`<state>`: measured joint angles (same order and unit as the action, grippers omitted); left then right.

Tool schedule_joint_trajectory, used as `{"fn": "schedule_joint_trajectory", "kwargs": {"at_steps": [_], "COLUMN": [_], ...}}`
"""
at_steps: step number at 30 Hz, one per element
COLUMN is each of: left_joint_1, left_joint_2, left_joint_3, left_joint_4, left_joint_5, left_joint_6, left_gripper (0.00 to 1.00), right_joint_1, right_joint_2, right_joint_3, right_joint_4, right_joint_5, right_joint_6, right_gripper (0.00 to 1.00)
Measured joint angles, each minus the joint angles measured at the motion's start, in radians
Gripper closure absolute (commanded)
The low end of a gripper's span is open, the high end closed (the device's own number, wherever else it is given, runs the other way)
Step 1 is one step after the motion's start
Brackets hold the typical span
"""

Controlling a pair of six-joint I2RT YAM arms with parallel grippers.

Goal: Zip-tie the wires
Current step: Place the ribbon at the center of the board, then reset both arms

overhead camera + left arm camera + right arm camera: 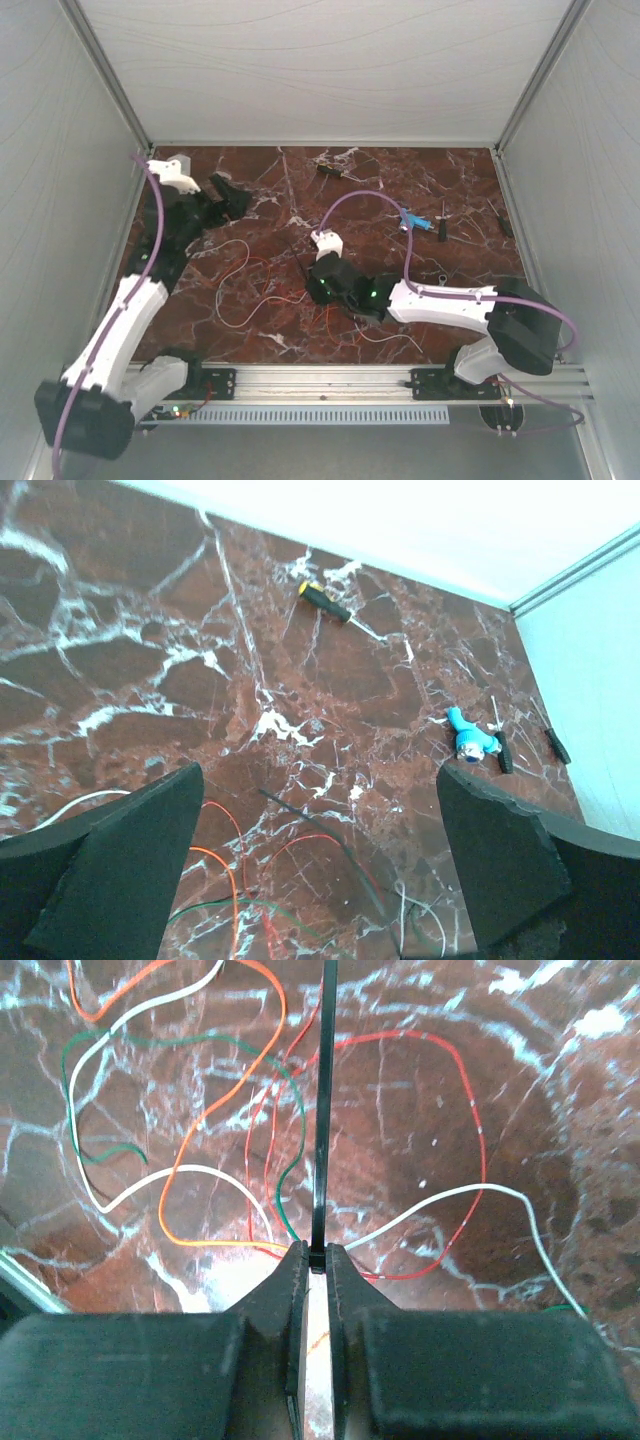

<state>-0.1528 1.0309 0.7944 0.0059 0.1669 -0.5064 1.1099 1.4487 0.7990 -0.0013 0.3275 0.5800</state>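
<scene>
The wires [165,1200] lie in loose loops on the table [420,170]: orange, white, red and green ones. From the top view they are in the lower middle, between the two arms. They are spread out, not in a bunch, so we think they must be pulled together first.

The black zip tie [322,1110] runs straight up the middle of the right wrist view, right over the wires. The right gripper [316,1255] has its fingers pressed together on the near end of it. We think it pinches the end so the long part can reach the wires.

The left gripper [318,815] is up at the upper left of the table. Its fingers are spread as wide as can be, with nothing in them. It points out across the table, maybe ready to grab.
</scene>
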Motion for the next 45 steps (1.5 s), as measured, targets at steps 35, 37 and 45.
{"fn": "schedule_joint_trajectory", "kwargs": {"at_steps": [35, 37, 45], "left_joint_1": [0.002, 0.002, 0.002], "left_joint_2": [-0.454, -0.467, -0.517], "left_joint_3": [-0.325, -0.364, -0.551], "left_joint_4": [-0.131, -0.092, 0.188], "left_joint_5": [0.037, 0.027, -0.057], "left_joint_6": [0.4, 0.441, 0.491], "left_gripper": [0.0, 0.0, 0.0], "right_joint_1": [-0.535, -0.573, -0.871], "right_joint_2": [-0.106, -0.163, -0.342], "right_joint_3": [0.154, 0.057, -0.43], "right_joint_4": [0.108, 0.165, 0.465], "right_joint_5": [-0.112, -0.051, -0.096], "right_joint_6": [-0.552, -0.568, -0.603], "right_gripper": [0.02, 0.02, 0.02]}}
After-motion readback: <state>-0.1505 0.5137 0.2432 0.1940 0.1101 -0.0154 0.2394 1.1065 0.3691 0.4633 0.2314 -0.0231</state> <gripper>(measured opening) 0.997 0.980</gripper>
